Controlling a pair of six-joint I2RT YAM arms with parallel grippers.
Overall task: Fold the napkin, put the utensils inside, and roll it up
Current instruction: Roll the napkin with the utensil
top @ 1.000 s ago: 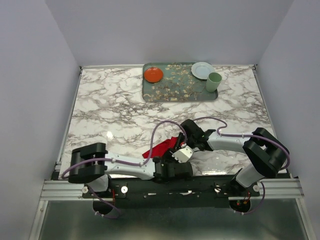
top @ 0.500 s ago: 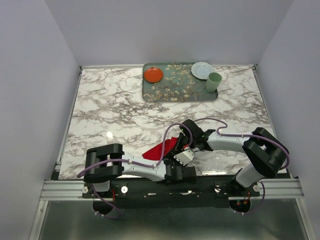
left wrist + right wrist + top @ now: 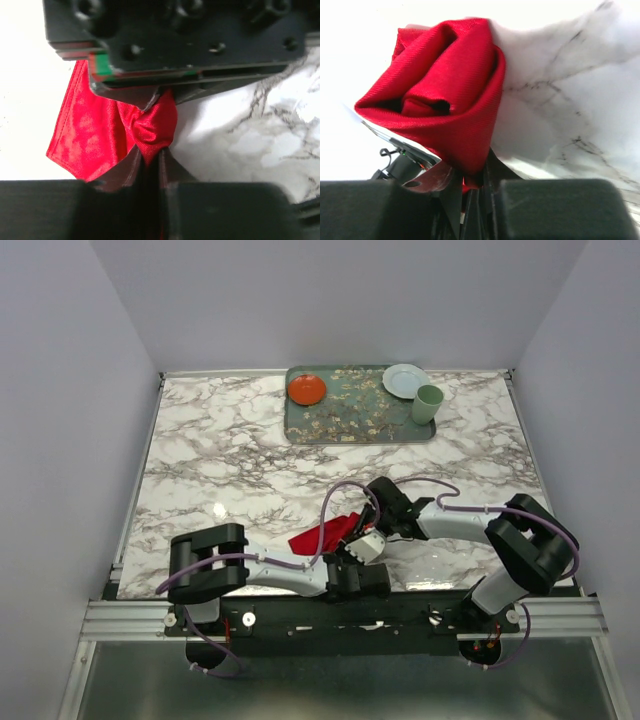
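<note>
Left wrist cam: left gripper (image 3: 149, 165) has its fingers closed to a thin slit, pinching a bunched fold of the napkin (image 3: 95, 125). The cloth bulges just above the tips. The rest fans out flat to the left of them on the marble table (image 3: 250, 140). A black housing (image 3: 175, 35) spans the top of this view, touching the upper edge of the cloth.

Right wrist cam: right gripper (image 3: 471, 185) is also clamped almost fully together, on the lower corner of the napkin. This view shows the cloth above the tips curled into a loose hollow cone with folds open toward the lens. The left cam doesn't show this; it gets the bunched fold and the flat spread.

Top cam: neither pinch is visible because the wrists cover both. It does show placement. The napkin sits near the table's near edge, roughly centre, between the two wrists. The left arm reaches in from below-left and the right arm from the right. A red flap shows on the left side of the wrists.

At the far edge, well apart from the napkin, is a green patterned tray (image 3: 360, 425). It holds an orange-red plate (image 3: 307, 390) at its left end, with a pale plate (image 3: 405, 380) and green cup (image 3: 428, 403) at its right end.
</note>
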